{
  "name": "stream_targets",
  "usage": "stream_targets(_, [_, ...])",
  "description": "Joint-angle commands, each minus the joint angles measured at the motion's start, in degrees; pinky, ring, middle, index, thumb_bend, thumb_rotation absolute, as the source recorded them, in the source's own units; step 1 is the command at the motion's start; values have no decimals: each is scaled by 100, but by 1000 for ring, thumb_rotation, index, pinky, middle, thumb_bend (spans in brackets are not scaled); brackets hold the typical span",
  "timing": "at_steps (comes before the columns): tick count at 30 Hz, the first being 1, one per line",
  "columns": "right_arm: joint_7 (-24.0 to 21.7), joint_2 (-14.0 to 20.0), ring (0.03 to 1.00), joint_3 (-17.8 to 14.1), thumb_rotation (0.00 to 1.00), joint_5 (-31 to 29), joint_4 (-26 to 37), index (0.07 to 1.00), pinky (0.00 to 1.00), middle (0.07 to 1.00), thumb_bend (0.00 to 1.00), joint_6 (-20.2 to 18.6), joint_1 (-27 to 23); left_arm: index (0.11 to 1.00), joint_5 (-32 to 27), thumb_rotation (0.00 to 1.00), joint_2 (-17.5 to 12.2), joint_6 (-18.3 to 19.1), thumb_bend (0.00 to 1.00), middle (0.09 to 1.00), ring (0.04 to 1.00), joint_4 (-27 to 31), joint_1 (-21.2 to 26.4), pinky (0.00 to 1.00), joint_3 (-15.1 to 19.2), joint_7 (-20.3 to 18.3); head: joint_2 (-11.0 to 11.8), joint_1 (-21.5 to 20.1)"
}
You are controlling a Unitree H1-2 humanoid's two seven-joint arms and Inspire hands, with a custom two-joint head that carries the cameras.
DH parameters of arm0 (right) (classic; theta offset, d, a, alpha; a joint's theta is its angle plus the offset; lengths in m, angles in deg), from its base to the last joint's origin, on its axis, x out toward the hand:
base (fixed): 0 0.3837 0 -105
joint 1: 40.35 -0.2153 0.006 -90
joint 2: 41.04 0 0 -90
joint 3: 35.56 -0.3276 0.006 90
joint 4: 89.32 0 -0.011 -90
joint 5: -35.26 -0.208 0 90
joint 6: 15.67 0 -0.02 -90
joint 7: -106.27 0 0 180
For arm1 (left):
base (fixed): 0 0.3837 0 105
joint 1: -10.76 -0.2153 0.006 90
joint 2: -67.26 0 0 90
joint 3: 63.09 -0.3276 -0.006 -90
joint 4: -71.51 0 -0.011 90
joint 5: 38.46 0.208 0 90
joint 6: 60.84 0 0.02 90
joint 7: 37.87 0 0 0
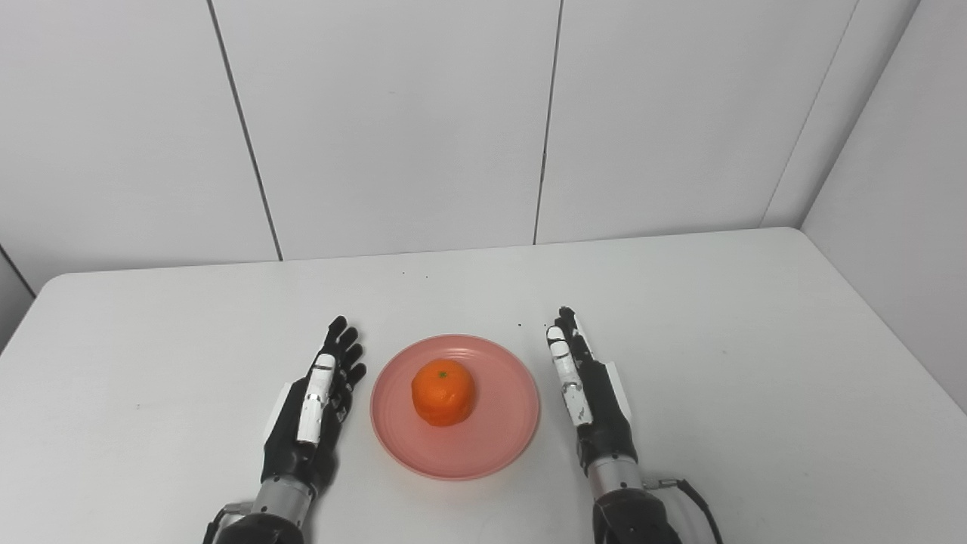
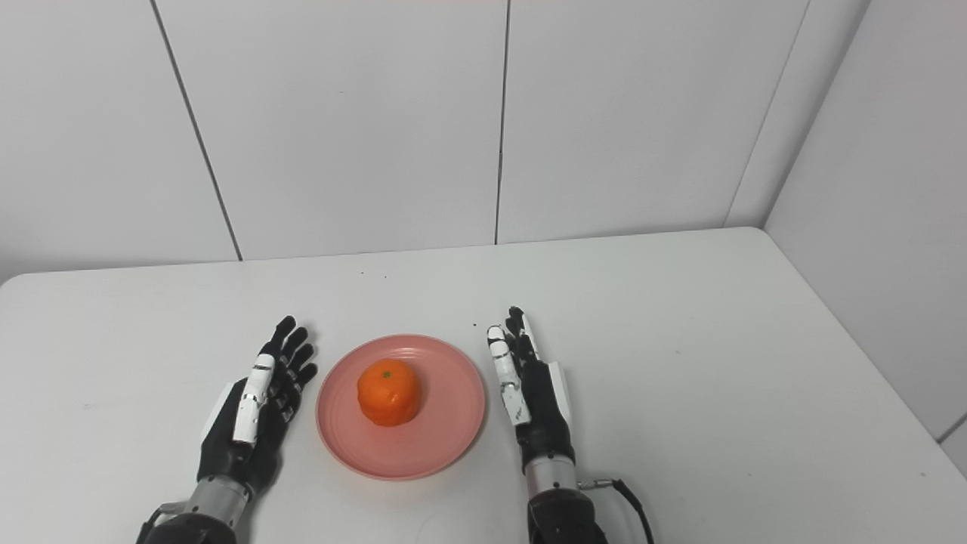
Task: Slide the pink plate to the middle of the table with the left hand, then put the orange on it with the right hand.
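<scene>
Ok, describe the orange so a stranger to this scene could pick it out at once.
Start at the white table in front of the panelled wall. Near its front edge a pink plate lies between the two black robot hands, left robot hand and right robot hand, both open. The orange sits on that plate, the only round, bright orange thing there.

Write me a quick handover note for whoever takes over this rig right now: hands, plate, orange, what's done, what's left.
Left hand: open, holding nothing, beside the left of the pink plate, apart from it.
Right hand: open, fingers straight, holding nothing, beside the right of the plate, apart from it.
The plate lies on the white table, roughly mid-width, near the robot's edge.
The orange sits on the plate near its middle.
Done: plate placed, orange on it.
Left: nothing apparent; both hands are clear of the things.
</scene>
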State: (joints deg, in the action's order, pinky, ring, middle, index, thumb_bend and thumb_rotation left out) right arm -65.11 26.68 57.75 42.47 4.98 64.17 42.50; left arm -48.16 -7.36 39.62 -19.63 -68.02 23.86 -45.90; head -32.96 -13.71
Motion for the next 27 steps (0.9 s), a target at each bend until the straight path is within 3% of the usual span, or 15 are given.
stream_targets(1, [-91,11,952,18,1000,-39,39,967,959,961,286,44,-70,1000,22,1000,14,-33,391,1000,1000,25,-38,1000,-65,-72,-8,24])
stream_targets(12, [-138,7,947,-15,1000,-81,54,966,958,959,280,83,-57,1000,28,1000,22,-8,386,1000,1000,31,-33,1000,-85,-64,-19,88])
stream_targets(15, [-129,3,944,-41,1000,-79,113,962,952,954,285,-66,-63,1000,36,1000,48,35,385,1000,1000,47,-24,1000,-96,-41,-36,218])
stream_targets(23, [-250,159,943,-71,1000,-125,197,964,959,956,261,-2,-38,1000,140,1000,132,-61,393,1000,1000,-17,-5,1000,-200,9,-70,683])
stream_targets(27, [-312,226,942,-94,1000,-186,256,959,963,951,264,24,-9,1000,192,1000,208,117,389,1000,1000,90,-5,1000,-259,85,-81,850])
